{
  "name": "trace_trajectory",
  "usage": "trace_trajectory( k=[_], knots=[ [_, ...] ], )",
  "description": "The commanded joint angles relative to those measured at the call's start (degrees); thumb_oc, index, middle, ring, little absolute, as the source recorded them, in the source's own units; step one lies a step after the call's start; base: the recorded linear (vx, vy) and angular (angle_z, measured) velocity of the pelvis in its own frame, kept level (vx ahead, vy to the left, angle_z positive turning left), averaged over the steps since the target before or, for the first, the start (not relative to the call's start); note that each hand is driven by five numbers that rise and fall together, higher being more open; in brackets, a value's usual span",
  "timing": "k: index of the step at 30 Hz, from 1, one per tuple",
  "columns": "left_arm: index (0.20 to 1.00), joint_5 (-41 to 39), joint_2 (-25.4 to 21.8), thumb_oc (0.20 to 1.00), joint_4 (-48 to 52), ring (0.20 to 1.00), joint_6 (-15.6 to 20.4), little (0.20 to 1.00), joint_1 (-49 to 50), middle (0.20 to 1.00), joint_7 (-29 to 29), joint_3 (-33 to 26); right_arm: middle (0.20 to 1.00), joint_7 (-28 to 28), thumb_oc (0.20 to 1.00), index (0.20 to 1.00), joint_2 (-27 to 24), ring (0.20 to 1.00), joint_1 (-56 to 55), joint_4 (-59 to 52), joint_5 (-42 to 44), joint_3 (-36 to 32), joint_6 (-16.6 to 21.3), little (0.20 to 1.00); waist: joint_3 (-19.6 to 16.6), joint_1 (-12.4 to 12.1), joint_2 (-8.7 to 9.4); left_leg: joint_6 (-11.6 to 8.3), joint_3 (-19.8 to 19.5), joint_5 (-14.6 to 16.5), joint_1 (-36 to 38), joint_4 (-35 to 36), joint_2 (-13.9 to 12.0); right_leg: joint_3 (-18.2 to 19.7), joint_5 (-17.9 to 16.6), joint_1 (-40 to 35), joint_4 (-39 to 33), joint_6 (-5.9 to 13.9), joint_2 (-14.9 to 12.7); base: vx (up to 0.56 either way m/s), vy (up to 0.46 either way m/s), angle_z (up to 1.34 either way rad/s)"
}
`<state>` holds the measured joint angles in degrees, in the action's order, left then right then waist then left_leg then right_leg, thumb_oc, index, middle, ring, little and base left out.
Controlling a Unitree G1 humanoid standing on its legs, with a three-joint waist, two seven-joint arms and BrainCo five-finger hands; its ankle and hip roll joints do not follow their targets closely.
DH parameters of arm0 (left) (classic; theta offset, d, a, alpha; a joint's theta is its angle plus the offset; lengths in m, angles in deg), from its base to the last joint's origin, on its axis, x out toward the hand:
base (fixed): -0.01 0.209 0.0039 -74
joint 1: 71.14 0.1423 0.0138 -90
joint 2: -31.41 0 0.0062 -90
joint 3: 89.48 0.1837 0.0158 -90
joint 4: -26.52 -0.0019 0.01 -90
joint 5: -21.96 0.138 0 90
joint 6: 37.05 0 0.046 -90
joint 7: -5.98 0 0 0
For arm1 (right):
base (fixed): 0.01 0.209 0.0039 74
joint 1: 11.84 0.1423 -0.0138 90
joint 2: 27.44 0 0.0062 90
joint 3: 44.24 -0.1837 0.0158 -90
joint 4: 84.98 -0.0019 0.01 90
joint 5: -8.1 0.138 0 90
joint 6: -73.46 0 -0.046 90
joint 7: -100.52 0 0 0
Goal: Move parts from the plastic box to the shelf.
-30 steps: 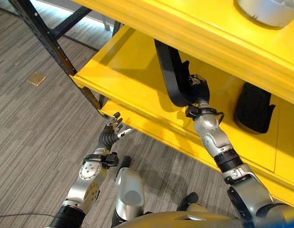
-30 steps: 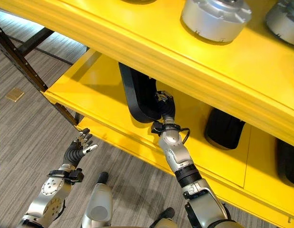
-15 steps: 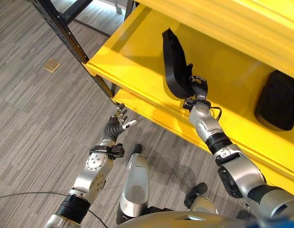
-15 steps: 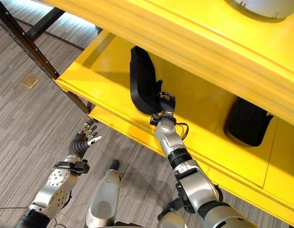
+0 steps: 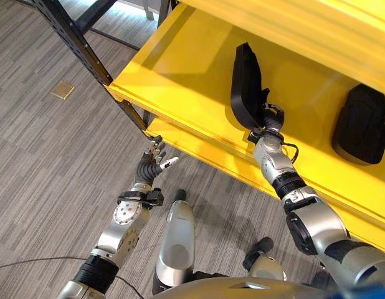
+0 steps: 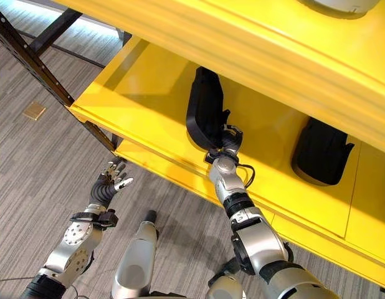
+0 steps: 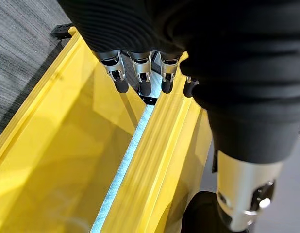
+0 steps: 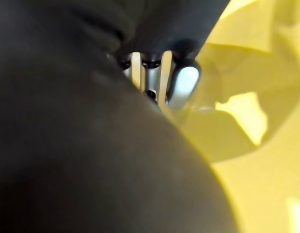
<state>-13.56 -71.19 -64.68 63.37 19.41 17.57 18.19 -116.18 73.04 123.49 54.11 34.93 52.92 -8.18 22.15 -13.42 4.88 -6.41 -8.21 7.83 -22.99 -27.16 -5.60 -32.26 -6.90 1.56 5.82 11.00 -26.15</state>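
Note:
A black curved part (image 5: 244,87) stands on edge on the yellow shelf (image 5: 180,68), leaning slightly. My right hand (image 5: 271,119) reaches onto the shelf and is shut on the part's lower end (image 6: 205,118). In the right wrist view its fingers (image 8: 185,83) curl close against a dark surface, with yellow shelf behind. A second black part (image 5: 361,123) lies further right on the same shelf. My left hand (image 5: 152,164) hangs open over the carpet in front of the shelf's front edge, holding nothing. Its straight fingers (image 7: 140,77) point at the yellow shelf rails.
A black perforated shelf post (image 5: 73,43) slants down at the shelf's left corner. The upper yellow shelf (image 5: 304,28) overhangs the lower one, and a silver round part (image 6: 339,5) sits on it. A brass floor plate (image 5: 63,90) lies in the carpet to the left.
The right hand has carried the black part to the right along the shelf and stood it more upright. The left hand has stayed open in about the same place.

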Motion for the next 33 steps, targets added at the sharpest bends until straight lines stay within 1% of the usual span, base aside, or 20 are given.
trace_trajectory(
  k=[1,8,12,16,23,33],
  knots=[
    [1.000,-0.4,-0.7,1.000,4.7,1.000,4.0,1.000,0.0,1.000,0.3,0.0,0.200,-2.1,0.200,0.200,-5.4,0.200,2.8,0.4,0.5,-1.7,2.8,0.200,0.6,-0.6,-2.42,4.13,1.6,-4.2,6.8,12.5,1.0,4.4,-3.6,-0.2,7.0,2.54,-0.6,0.00,0.000,0.00],
    [1.000,-0.4,-0.8,1.000,4.5,1.000,4.3,1.000,-0.1,1.000,0.3,0.5,0.200,-3.2,0.200,0.200,-8.4,0.200,3.4,2.8,0.3,-3.2,2.9,0.200,1.2,0.2,-2.75,4.14,2.0,-4.1,6.4,12.0,0.7,5.0,-3.5,0.5,7.3,2.58,-0.6,0.00,0.000,0.00],
    [1.000,-0.7,-0.9,1.000,4.3,1.000,4.7,1.000,-0.2,1.000,0.2,0.7,0.200,-3.7,0.200,0.200,-10.1,0.200,4.4,5.0,-1.3,-3.3,2.3,0.200,1.6,0.4,-2.88,4.21,2.6,-4.0,6.4,11.9,0.5,5.1,-4.0,1.1,7.4,2.73,-0.6,0.00,0.001,-0.05],
    [1.000,-0.9,-0.9,1.000,3.8,1.000,5.0,1.000,-0.9,1.000,0.2,1.3,0.200,-4.0,0.200,0.200,-12.1,0.200,6.0,7.3,0.8,-4.6,3.2,0.200,2.0,0.3,-3.22,4.30,2.6,-3.9,5.6,11.4,0.5,4.9,-4.2,1.3,7.1,2.77,-0.6,0.00,-0.003,-0.07],
    [1.000,-1.0,-1.0,1.000,3.2,1.000,5.5,1.000,-1.7,1.000,0.1,1.9,0.200,-4.0,0.200,0.200,-15.4,0.200,9.0,11.6,2.0,-5.3,3.5,0.200,2.0,0.2,-3.78,4.32,2.9,-3.9,4.5,11.2,0.7,4.4,-4.2,1.8,6.1,2.78,-0.6,0.01,0.004,0.01],
    [1.000,-1.6,-0.9,1.000,3.1,1.000,5.8,1.000,-2.7,1.000,0.4,2.6,0.200,-3.6,0.200,0.200,-16.3,0.200,12.0,15.1,2.7,-4.5,3.5,0.200,2.2,0.1,-4.43,4.37,3.1,-3.6,3.1,10.2,0.8,4.4,-3.9,2.5,6.1,2.64,-0.6,0.00,0.000,0.00]
  ],
)
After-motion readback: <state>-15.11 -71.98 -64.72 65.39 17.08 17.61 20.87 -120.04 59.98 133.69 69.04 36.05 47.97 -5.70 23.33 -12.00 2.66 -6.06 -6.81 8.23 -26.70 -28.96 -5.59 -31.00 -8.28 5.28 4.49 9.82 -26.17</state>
